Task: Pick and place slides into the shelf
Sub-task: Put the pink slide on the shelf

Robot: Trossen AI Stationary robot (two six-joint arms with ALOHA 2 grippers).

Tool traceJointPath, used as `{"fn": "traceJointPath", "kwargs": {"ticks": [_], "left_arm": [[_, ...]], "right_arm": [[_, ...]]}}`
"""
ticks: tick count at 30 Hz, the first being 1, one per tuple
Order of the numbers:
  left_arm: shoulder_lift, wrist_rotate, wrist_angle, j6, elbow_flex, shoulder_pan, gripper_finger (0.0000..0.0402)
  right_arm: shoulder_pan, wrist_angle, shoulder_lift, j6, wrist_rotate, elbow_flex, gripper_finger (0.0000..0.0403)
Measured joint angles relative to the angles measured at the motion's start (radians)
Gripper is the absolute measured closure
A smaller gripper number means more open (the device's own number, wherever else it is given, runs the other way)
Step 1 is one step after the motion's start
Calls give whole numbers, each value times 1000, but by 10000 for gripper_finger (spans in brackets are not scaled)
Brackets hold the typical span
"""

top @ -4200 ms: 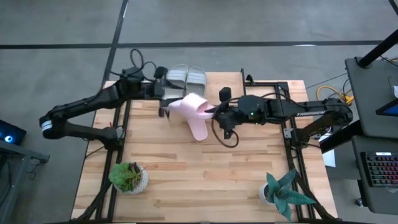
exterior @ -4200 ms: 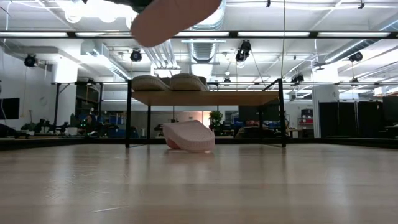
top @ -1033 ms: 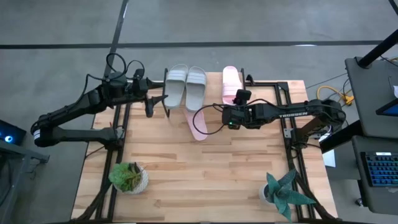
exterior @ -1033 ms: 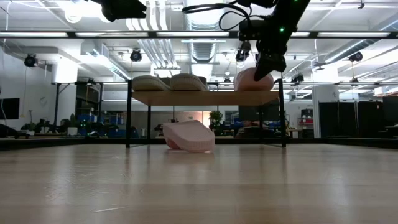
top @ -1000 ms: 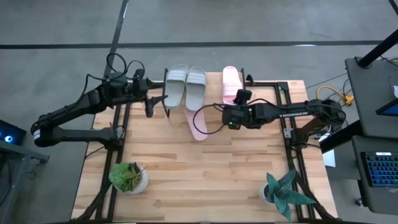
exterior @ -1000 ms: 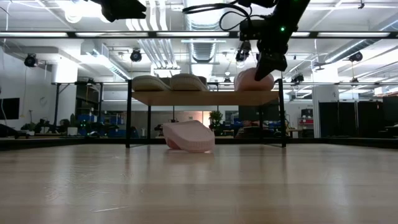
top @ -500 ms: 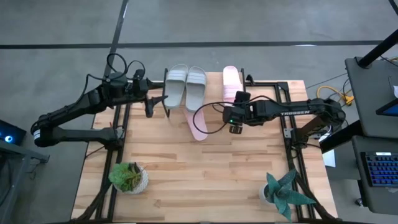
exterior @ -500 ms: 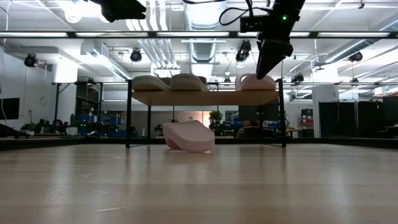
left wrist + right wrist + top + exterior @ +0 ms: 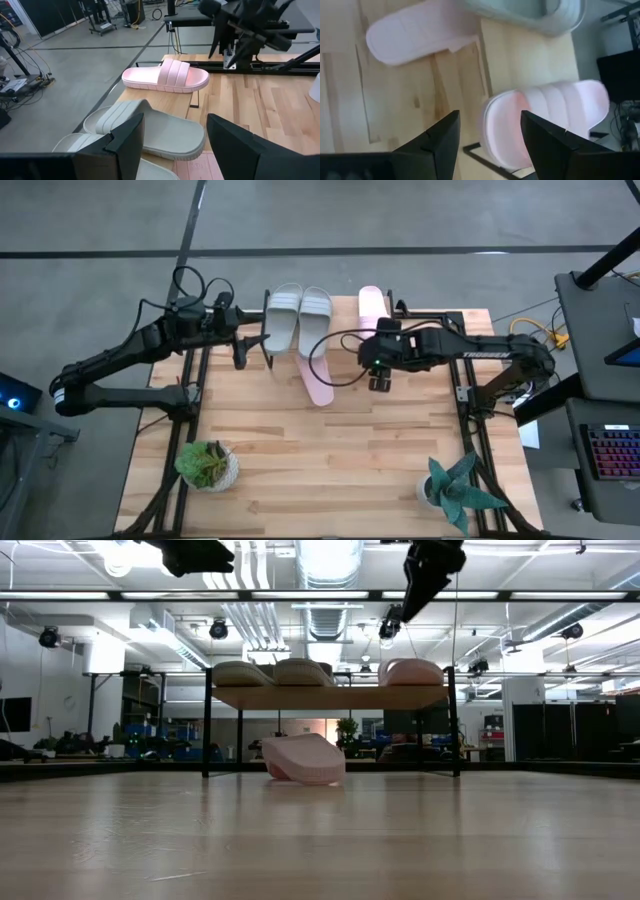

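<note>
Pink slide [image 9: 371,314] lies on the shelf [image 9: 345,320], just beyond the right gripper [image 9: 381,383], whose fingers are spread and empty.

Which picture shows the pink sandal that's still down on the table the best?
The low view: the pink open-toe sandal on the table shows whole, under the wooden-topped shelf. The high view shows it half hidden by the shelf. The right wrist view blurs it; the left wrist view barely shows it.
</note>
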Motion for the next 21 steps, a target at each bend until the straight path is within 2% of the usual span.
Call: {"fn": "traceJointPath", "kwargs": {"ticks": [14,21], "left_arm": [[4,41,-6,-52,-37,-5,202],[15,89,-3,-78,-68,-60,202]], "right_arm": [[0,-7,0,-16,4,91,204],[0,-9,-1,-37,4,108,204]]}}
